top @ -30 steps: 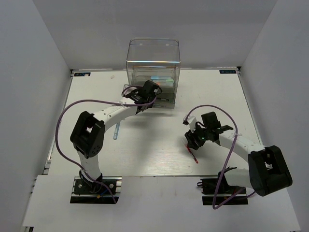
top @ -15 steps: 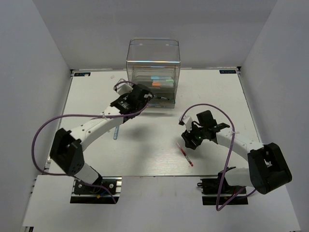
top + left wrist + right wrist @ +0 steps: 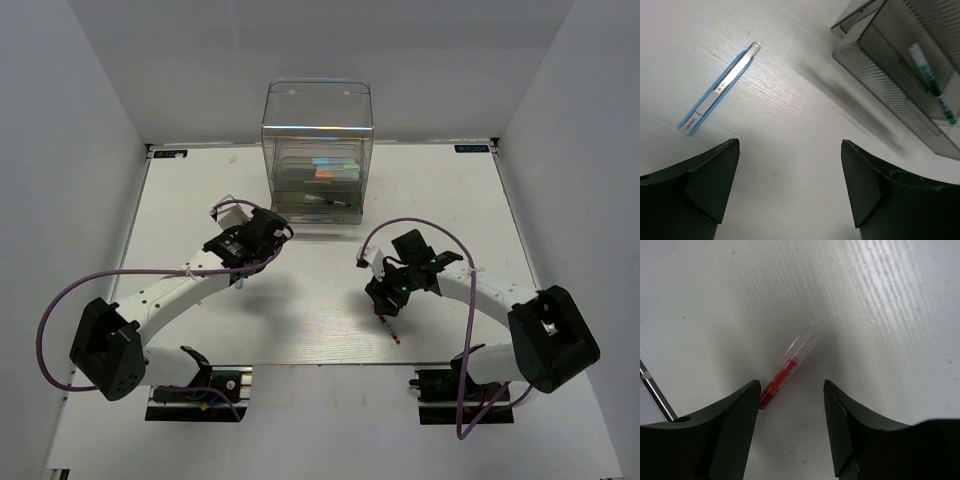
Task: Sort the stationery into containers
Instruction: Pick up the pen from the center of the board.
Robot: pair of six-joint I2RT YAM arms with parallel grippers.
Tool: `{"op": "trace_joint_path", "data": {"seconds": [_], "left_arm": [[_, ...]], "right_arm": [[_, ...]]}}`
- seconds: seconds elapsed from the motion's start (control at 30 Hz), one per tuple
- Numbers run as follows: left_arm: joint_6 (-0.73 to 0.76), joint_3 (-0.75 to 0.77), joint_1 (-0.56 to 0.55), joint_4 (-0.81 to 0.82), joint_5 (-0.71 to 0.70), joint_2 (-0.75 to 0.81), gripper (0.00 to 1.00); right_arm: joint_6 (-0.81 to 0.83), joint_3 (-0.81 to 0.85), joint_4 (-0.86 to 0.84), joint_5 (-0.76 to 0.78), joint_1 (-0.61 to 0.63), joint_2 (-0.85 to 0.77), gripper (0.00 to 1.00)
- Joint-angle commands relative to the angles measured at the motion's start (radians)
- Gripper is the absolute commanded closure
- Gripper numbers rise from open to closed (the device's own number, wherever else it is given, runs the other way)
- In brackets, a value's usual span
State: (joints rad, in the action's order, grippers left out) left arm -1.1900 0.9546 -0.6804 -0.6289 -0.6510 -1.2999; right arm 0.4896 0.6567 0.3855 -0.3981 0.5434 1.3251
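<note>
from above, the left hand is hovering before the clear organiser; the right hand is hanging over a red pen on the surface. at the left wrist, the left hand is gaping empty, a blue pen lying ahead and a green pen lying in the organiser's tray. at the right wrist, the right hand is standing spread, straddling the red pen.
</note>
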Motion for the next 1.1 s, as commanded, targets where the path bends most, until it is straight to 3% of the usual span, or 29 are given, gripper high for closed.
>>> {"op": "trace_joint_path", "data": {"seconds": [0.0,0.23,0.37,0.47,0.5,0.67,0.87,1.07], "left_arm": [[0.035,-0.023,0.002,-0.067,-0.035,0.033,0.08],[0.113,-0.033,0.012,-0.088,-0.044,0.011,0.02],[0.131,-0.042,0.012,-0.088,-0.026,-0.022,0.0],[0.168,-0.066,0.012,-0.052,-0.004,-0.032,0.0],[0.179,-0.066,0.012,-0.043,0.011,-0.032,0.0],[0.202,-0.108,0.022,-0.016,0.042,-0.041,0.0],[0.237,-0.129,0.051,0.038,0.083,-0.041,0.0],[0.257,-0.158,0.079,0.069,0.114,-0.041,0.02]], "right_arm": [[-0.011,0.044,0.024,0.008,0.033,0.036,0.4],[-0.063,0.034,-0.002,0.137,0.092,0.083,0.42],[-0.092,0.023,-0.011,0.218,0.105,0.105,0.53],[-0.102,0.02,-0.011,0.266,0.115,0.12,0.7],[-0.1,0.018,-0.011,0.275,0.112,0.125,0.79],[-0.092,0.012,-0.037,0.356,0.118,0.132,1.0],[0.012,0.087,-0.065,0.383,0.109,0.125,1.0],[0.199,0.262,-0.089,0.262,0.109,0.077,1.0]]}}
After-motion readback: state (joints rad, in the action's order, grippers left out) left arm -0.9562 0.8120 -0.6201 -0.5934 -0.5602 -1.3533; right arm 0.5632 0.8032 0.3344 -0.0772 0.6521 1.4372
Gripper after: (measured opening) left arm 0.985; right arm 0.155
